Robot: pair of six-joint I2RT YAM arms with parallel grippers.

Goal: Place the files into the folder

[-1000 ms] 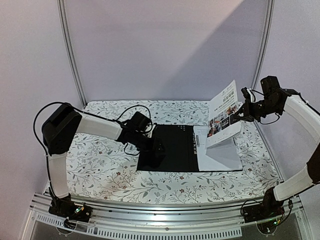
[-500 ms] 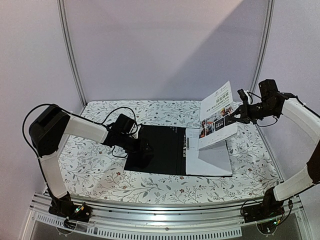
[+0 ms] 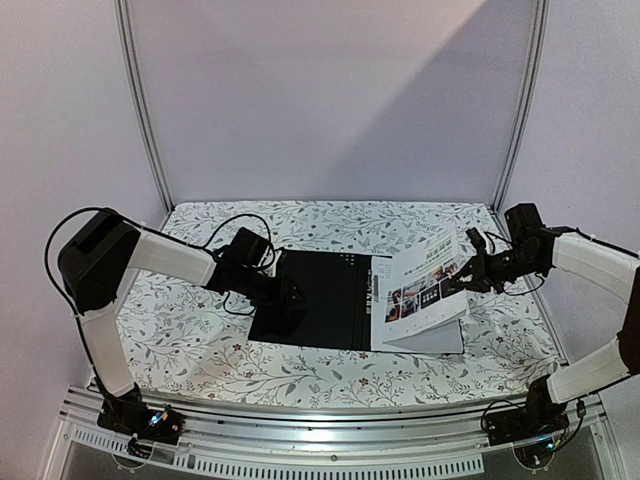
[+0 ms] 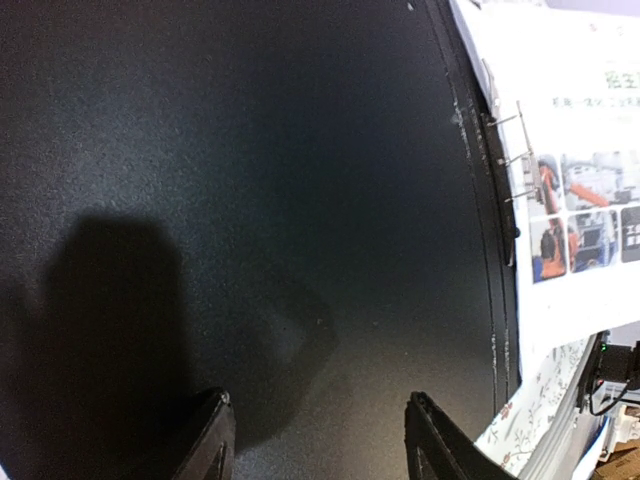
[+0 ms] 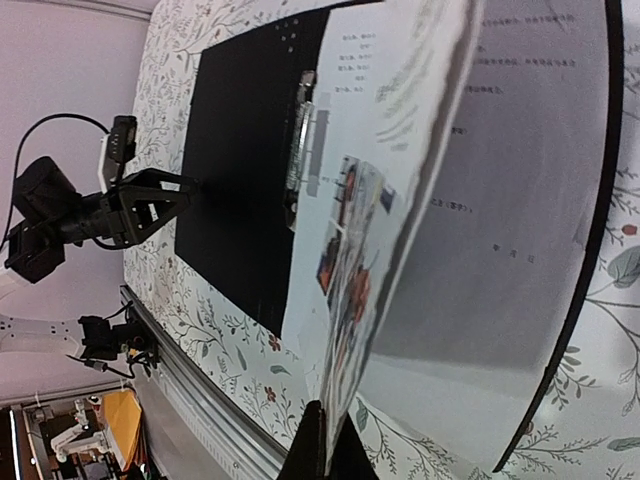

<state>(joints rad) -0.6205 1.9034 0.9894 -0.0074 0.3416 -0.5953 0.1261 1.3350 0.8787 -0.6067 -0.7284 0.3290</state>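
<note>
Black inside of the open folder (image 3: 320, 300) lies flat on the flowered cloth (image 3: 190, 340), metal clip (image 4: 505, 170) in its middle. My left gripper (image 3: 288, 298) stands over its left half, jaws apart, holding nothing. My right gripper (image 3: 468, 272) pinches the brochure sheet (image 3: 425, 292), tilted above the white sheets (image 3: 440, 338) on the right half; it hides most of them.

White-shelled left arm (image 3: 165, 252) stretches low toward the centre, its black left pincer (image 3: 291, 300) parted, tips down. White-shelled right arm (image 3: 592, 258) folds inward, its black right pincer (image 3: 464, 281) clamped tight.
</note>
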